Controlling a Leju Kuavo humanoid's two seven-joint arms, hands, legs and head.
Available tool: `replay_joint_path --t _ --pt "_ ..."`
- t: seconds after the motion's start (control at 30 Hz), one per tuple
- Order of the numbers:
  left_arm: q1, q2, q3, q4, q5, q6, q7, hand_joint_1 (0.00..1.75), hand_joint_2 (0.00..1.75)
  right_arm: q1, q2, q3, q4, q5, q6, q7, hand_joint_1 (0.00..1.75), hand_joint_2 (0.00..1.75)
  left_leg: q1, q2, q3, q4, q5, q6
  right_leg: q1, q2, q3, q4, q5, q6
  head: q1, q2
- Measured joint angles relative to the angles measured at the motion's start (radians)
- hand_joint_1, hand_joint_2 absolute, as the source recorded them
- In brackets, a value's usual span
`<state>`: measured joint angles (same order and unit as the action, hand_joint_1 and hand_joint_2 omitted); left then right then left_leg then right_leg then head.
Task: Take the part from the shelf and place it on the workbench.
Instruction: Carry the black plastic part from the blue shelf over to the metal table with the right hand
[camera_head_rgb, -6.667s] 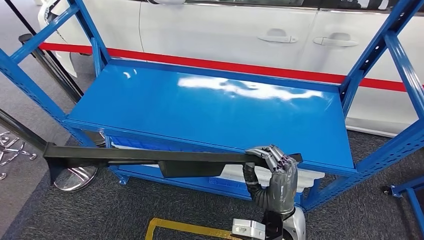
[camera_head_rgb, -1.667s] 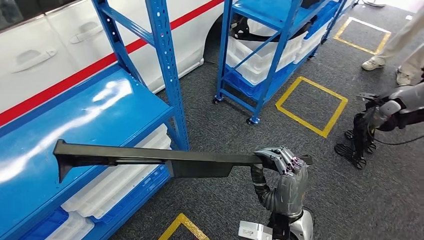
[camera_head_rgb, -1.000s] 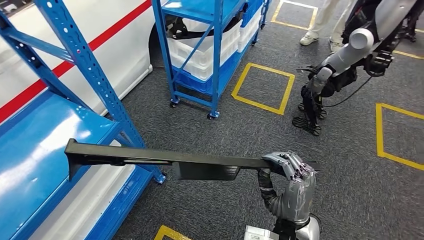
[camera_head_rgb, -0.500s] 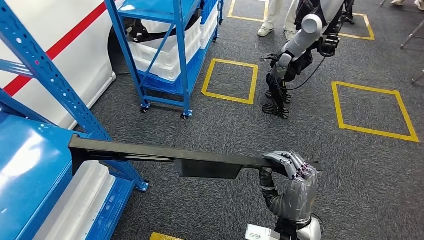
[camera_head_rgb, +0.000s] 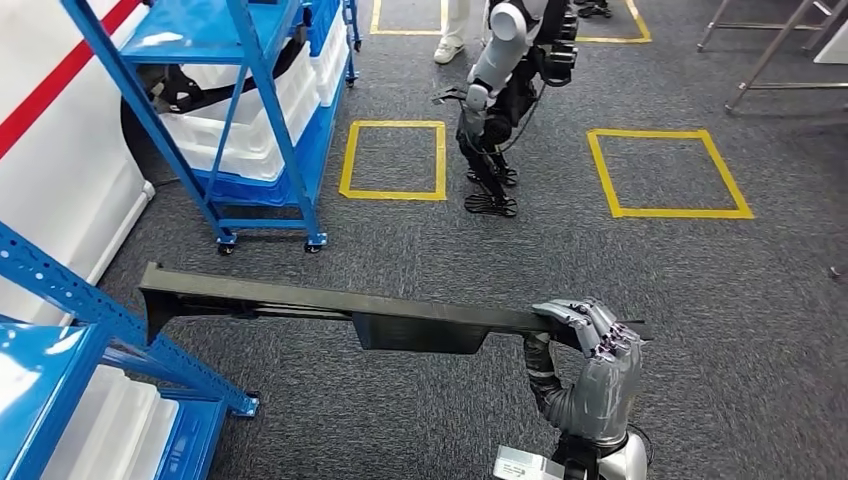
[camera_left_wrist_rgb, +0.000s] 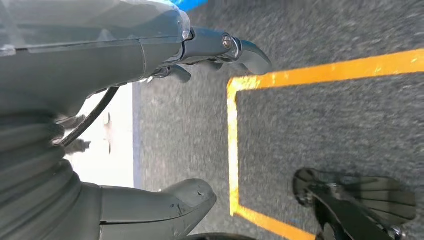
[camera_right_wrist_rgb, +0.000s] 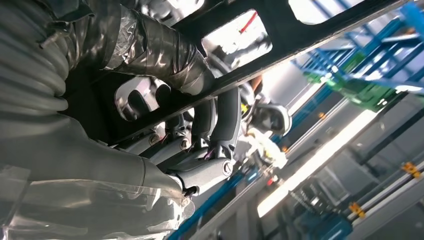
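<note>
Black part (camera_head_rgb: 380, 318) gripped by right hand (camera_head_rgb: 590, 345); wrist view shows left hand (camera_left_wrist_rgb: 150, 125) spread, empty.

A black part (camera_head_rgb: 330, 312) sits in a silver-grey right hand (camera_head_rgb: 590, 350). The carpet (camera_head_rgb: 700, 290) is dark grey with yellow squares (camera_head_rgb: 668, 172). On the left, blue shelves (camera_head_rgb: 230, 90) hold white bins (camera_head_rgb: 250, 140).
</note>
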<state>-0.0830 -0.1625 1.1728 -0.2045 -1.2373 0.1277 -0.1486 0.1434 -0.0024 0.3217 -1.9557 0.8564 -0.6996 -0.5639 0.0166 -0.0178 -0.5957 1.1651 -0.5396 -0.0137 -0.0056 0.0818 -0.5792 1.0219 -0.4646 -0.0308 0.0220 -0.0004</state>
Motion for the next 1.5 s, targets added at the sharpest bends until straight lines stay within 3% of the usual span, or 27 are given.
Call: replay_joint_path --t 0.03,0.1,0.17,0.23,0.33,0.4,0.43,0.5,0.53,0.6,0.63,0.7,0.77,0.83,0.9,0.93,1.0,1.07,1.13,1.2,1.23,1.27,1.33,1.4,1.43,1.47,1.5 --pt "0.0 0.0 0.0 0.0 0.0 0.0 0.002 0.0 1.75 0.0 0.0 0.0 0.0 0.0 0.0 0.0 1.75 1.75 0.003 -0.023 0.023 -0.059 0.026 0.001 0.0 0.013 -0.003 0.007 -0.003 0.005 0.0 0.0" --pt "-0.001 0.0 0.0 0.0 -0.001 0.0 0.005 0.0 1.75 0.0 0.0 0.0 -0.001 0.0 0.0 -0.001 1.75 1.75 0.005 -0.058 0.047 -0.119 0.041 0.005 -0.002 0.037 -0.013 0.015 -0.002 0.016 0.0 0.0" --pt "-0.004 0.0 0.0 0.0 -0.002 0.0 0.007 0.0 1.75 0.002 0.0 0.0 -0.002 0.001 0.0 -0.001 1.75 1.75 0.003 -0.046 0.049 -0.127 0.04 0.016 -0.005 0.06 -0.024 0.015 0.004 0.029 0.0 0.0" --pt "-0.006 0.0 0.0 0.0 -0.002 0.0 0.008 0.0 1.75 0.005 0.0 0.0 -0.003 0.001 0.0 -0.001 1.75 1.75 0.003 -0.021 0.05 -0.137 0.048 0.031 -0.004 0.031 -0.037 0.033 -0.008 0.038 0.0 0.0" --pt "-0.004 -0.001 0.0 0.0 -0.002 0.0 0.008 0.0 1.75 0.004 -0.001 0.0 -0.003 0.002 0.0 -0.001 1.75 1.75 -0.001 0.022 0.048 -0.144 0.053 0.045 -0.002 -0.058 -0.11 0.187 -0.093 0.047 0.0 0.0" --pt "-0.001 -0.001 0.0 0.0 -0.002 -0.001 0.008 0.0 1.75 0.005 -0.001 0.0 -0.003 0.002 0.0 0.0 1.75 1.75 -0.005 0.053 0.046 -0.144 0.052 0.047 -0.005 -0.073 -0.155 0.282 -0.124 0.051 0.0 0.0" --pt "-0.001 -0.001 0.0 0.0 -0.002 -0.001 0.008 0.0 1.75 0.006 -0.001 0.0 -0.002 0.002 0.0 0.0 1.75 1.75 -0.006 0.067 0.046 -0.143 0.052 0.047 -0.006 -0.076 -0.154 0.282 -0.113 0.051 0.0 0.0" --pt "-0.004 -0.001 0.0 0.0 -0.002 -0.001 0.008 0.0 1.75 0.006 -0.002 0.0 -0.002 0.002 0.0 0.0 1.75 1.75 -0.007 0.092 0.049 -0.143 0.049 0.044 -0.004 -0.098 -0.091 0.17 -0.052 0.046 0.0 0.0" --pt "-0.005 -0.002 0.0 0.0 -0.002 -0.001 0.008 0.0 1.75 0.005 -0.002 0.0 -0.003 0.002 0.0 0.0 1.75 1.75 -0.008 0.103 0.052 -0.144 0.046 0.042 0.002 -0.126 -0.052 0.099 -0.028 0.04 0.0 0.0" --pt "-0.006 -0.002 0.0 0.0 -0.002 0.0 0.008 0.0 1.75 0.004 -0.002 0.0 -0.004 0.002 0.0 0.001 1.75 1.75 -0.011 0.121 0.058 -0.143 0.041 0.033 0.014 -0.167 -0.006 0.011 -0.008 0.028 0.0 0.0" --pt "-0.006 -0.002 0.0 0.0 -0.002 0.0 0.008 0.0 1.75 0.003 -0.002 0.0 -0.004 0.002 0.0 0.001 1.75 1.75 -0.012 0.131 0.061 -0.144 0.039 0.028 0.019 -0.17 -0.004 0.003 -0.011 0.023 0.0 0.0" --pt "-0.008 -0.003 0.0 0.0 -0.004 0.0 0.009 0.0 1.75 0.004 -0.002 0.0 -0.008 0.003 0.0 0.003 1.75 1.75 -0.012 0.146 0.068 -0.145 0.033 0.018 0.017 -0.142 -0.003 -0.004 -0.006 0.015 0.0 0.0" --pt "-0.009 -0.003 0.0 0.0 -0.006 0.0 0.009 0.0 1.75 0.004 -0.002 -0.001 -0.01 0.003 0.0 0.004 1.75 1.75 -0.009 0.107 0.06 -0.11 0.004 0.008 0.008 -0.115 0.002 -0.015 0.002 0.004 0.0 0.0" --pt "-0.007 -0.003 0.0 0.0 -0.006 0.0 0.009 0.0 1.75 0.002 -0.002 -0.001 -0.011 0.003 0.0 0.004 1.75 1.75 -0.006 0.047 0.011 0.002 -0.059 0.003 0.004 -0.09 0.003 -0.018 0.005 -0.004 0.0 0.0" --pt "-0.003 -0.003 0.0 0.0 -0.006 0.0 0.01 0.0 1.75 0.002 -0.002 -0.002 -0.011 0.003 0.0 0.004 1.75 1.75 -0.005 0.028 -0.046 0.117 -0.101 -0.001 0.005 -0.059 0.003 -0.016 0.005 -0.006 0.0 0.0" --pt "-0.002 -0.003 0.0 0.0 -0.006 0.0 0.01 0.0 1.75 0.003 -0.002 -0.002 -0.011 0.004 0.0 0.004 1.75 1.75 -0.004 0.026 -0.057 0.133 -0.094 -0.002 0.004 -0.043 0.003 -0.013 0.005 -0.006 0.0 0.0" --pt "-0.001 -0.003 0.0 0.0 -0.005 0.0 0.011 0.0 1.75 0.003 -0.002 -0.002 -0.011 0.005 0.0 0.004 1.75 1.75 -0.002 0.016 -0.027 0.051 -0.025 -0.002 0.002 -0.01 0.003 -0.005 0.002 -0.002 0.0 0.0" --pt "-0.001 -0.002 0.0 0.0 -0.005 0.0 0.012 0.0 1.75 0.003 -0.002 -0.002 -0.011 0.006 0.0 0.004 1.75 1.75 0.003 -0.038 0.023 -0.072 0.03 0.001 0.0 0.019 -0.002 0.008 -0.004 0.006 0.0 0.0" --pt "-0.001 -0.002 0.0 0.0 -0.005 0.0 0.011 0.0 1.75 0.002 -0.002 -0.002 -0.011 0.006 0.0 0.004 1.75 1.75 0.005 -0.077 0.043 -0.122 0.038 0.008 -0.004 0.043 -0.014 0.015 -0.004 0.019 0.0 0.0" --pt "-0.004 -0.002 0.0 0.0 -0.005 0.0 0.012 0.0 1.75 0.005 -0.002 -0.002 -0.011 0.006 0.0 0.004 1.75 1.75 0.003 -0.059 0.043 -0.128 0.043 0.02 -0.007 0.065 -0.023 0.013 0.002 0.033 0.0 0.0" --pt "-0.005 -0.002 0.0 0.0 -0.005 0.0 0.012 0.0 1.75 0.006 -0.003 -0.002 -0.011 0.006 0.0 0.004 1.75 1.75 0.003 -0.045 0.045 -0.132 0.046 0.027 -0.006 0.054 -0.027 0.016 0.0 0.038 0.0 0.0" --pt "-0.005 -0.002 0.0 0.0 -0.005 0.0 0.012 0.0 1.75 0.006 -0.003 -0.002 -0.011 0.006 0.0 0.004 1.75 1.75 0.004 -0.031 0.046 -0.138 0.05 0.035 -0.004 0.028 -0.037 0.033 -0.011 0.043 0.0 0.0" --pt "-0.004 -0.002 0.0 0.0 -0.006 0.0 0.012 0.0 1.75 0.004 -0.003 -0.002 -0.011 0.006 0.0 0.004 1.75 1.75 0.003 0.0 0.048 -0.145 0.054 0.046 -0.002 -0.044 -0.082 0.125 -0.063 0.051 0.0 0.0" --pt "-0.001 -0.002 0.0 0.0 -0.006 0.001 0.013 0.0 1.75 0.004 -0.004 -0.002 -0.011 0.005 0.0 0.004 1.75 1.75 0.001 0.032 0.048 -0.146 0.052 0.049 -0.005 -0.071 -0.144 0.248 -0.113 0.058 0.0 0.0" --pt "0.0 -0.001 0.0 0.0 -0.006 0.001 0.013 0.0 1.75 0.005 -0.004 -0.002 -0.011 0.005 0.0 0.004 1.75 1.75 0.0 0.047 0.048 -0.146 0.05 0.049 -0.006 -0.075 -0.159 0.277 -0.115 0.059 0.0 0.0" --pt "0.0 -0.001 0.0 0.0 -0.005 0.001 0.013 0.0 1.75 0.005 -0.004 -0.002 -0.011 0.004 0.0 0.004 1.75 1.75 0.0 0.062 0.05 -0.146 0.048 0.049 -0.007 -0.078 -0.155 0.268 -0.099 0.06 0.0 0.0" --pt "-0.001 -0.001 0.0 0.0 -0.005 0.001 0.014 0.0 1.75 0.006 -0.004 -0.002 -0.011 0.004 0.0 0.004 1.75 1.75 0.0 0.076 0.053 -0.146 0.046 0.047 -0.007 -0.085 -0.129 0.22 -0.068 0.058 0.0 0.0"
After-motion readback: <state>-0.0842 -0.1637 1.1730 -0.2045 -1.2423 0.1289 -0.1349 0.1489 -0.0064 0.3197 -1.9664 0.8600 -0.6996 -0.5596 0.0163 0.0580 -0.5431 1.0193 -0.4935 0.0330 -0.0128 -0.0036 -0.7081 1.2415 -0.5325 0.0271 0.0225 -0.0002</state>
